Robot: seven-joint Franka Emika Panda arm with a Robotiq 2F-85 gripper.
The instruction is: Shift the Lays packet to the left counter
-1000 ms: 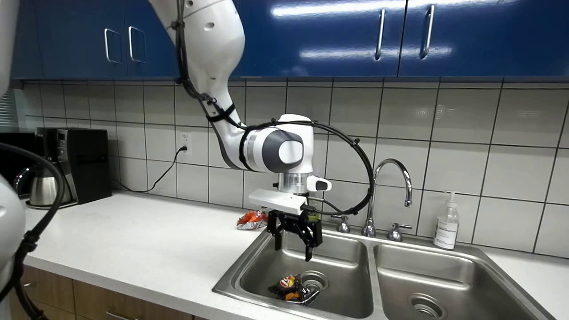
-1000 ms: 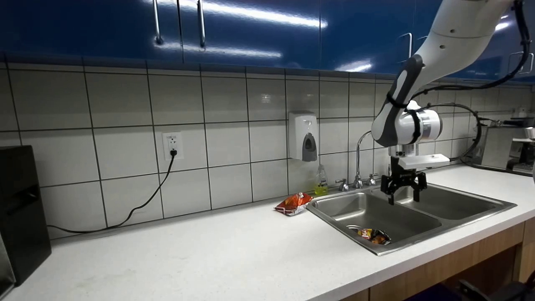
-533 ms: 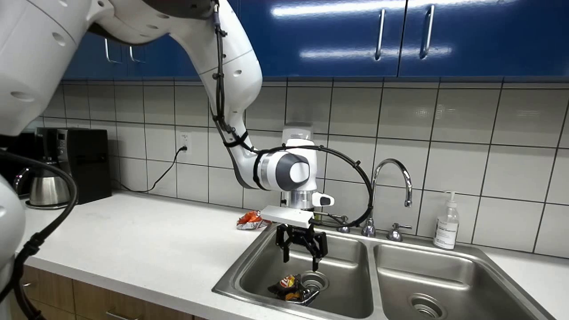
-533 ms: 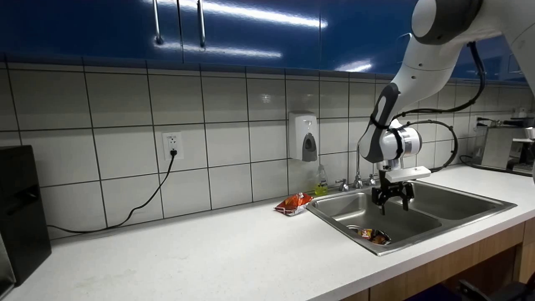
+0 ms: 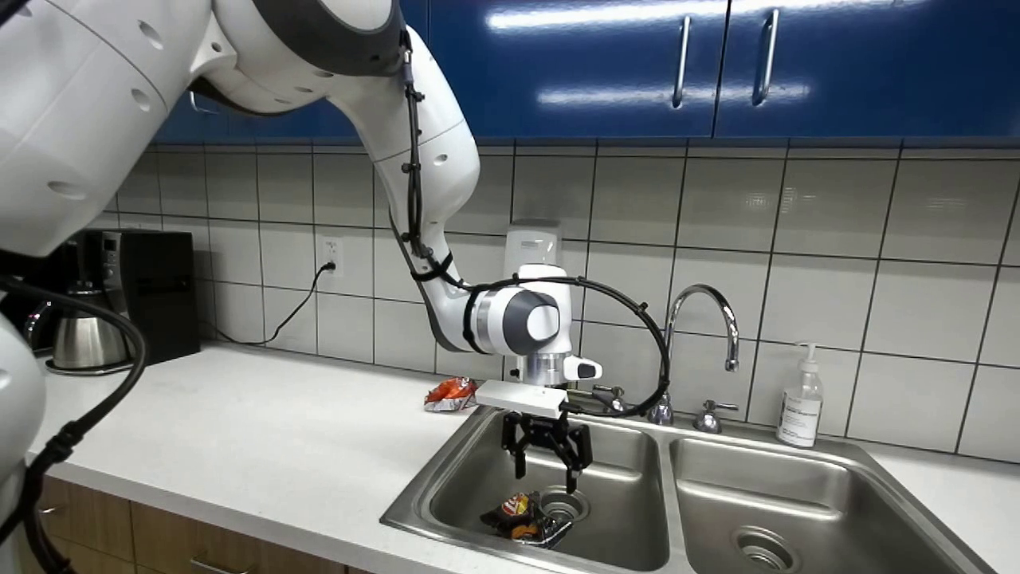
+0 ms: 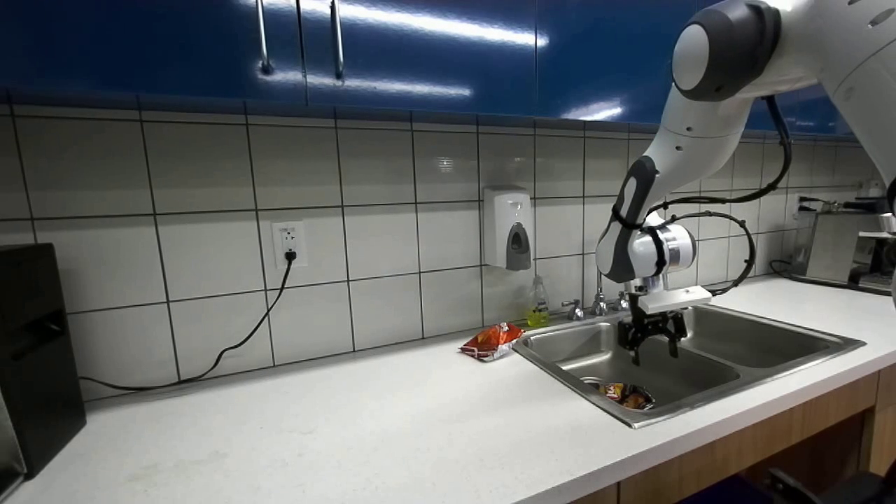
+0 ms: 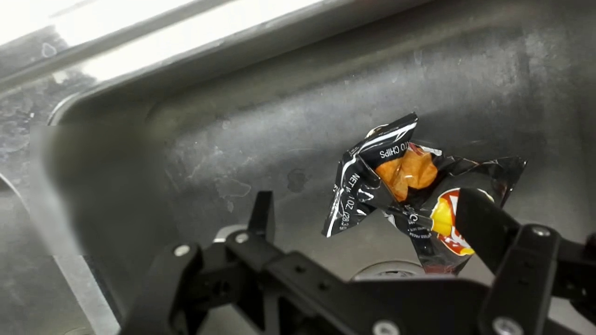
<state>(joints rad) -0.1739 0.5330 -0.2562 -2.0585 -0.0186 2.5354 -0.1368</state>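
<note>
The Lays packet is black and crumpled, with a yellow-and-red logo and a picture of chips. It lies on the floor of the sink basin beside the drain, in both exterior views point(image 5: 518, 522) point(image 6: 630, 397) and in the wrist view point(image 7: 405, 172). My gripper point(image 5: 546, 477) point(image 6: 654, 355) is open and empty, pointing down above the basin, higher than the packet. In the wrist view the fingers point(image 7: 367, 200) are wide apart, and one finger covers part of the logo. The white counter point(image 5: 263, 430) point(image 6: 336, 434) lies left of the sink in both exterior views.
The metal sink's rim point(image 5: 441, 470) and divider point(image 5: 665, 502) border the basin. A red packet point(image 5: 451, 395) point(image 6: 492, 341) lies on the counter by the sink corner. A tap point(image 5: 730, 339), soap bottle point(image 5: 800, 408) and yellow-green bottle point(image 6: 537, 308) stand behind. A black coffee maker point(image 5: 163, 295) is farther left.
My gripper has come down over the basin, nearer the packet; its descent slowed in the last half second. The fingers stay open. Both packets lie where they were.
</note>
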